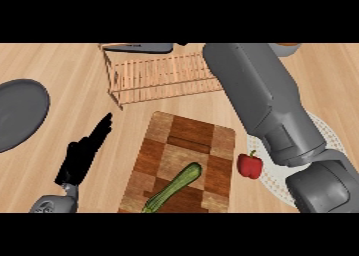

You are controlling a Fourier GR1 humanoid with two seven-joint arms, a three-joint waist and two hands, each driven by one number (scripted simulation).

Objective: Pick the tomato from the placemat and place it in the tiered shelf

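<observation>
Where pale wood-grain counter fills view, slatted wooden tiered shelf stands at top centre, thin rails, open frame. Dark grey round plate at left edge, smooth. Patchwork cutting board in brown squares, green striped zucchini lying diagonally on it. Glossy red bell pepper, green stem, sits on white woven round placemat, just right of board. Left hand black, fingers straight, open, holding nothing, resting lower left. Right forearm grey, bulky, crosses placemat toward shelf; right hand out of sight
</observation>
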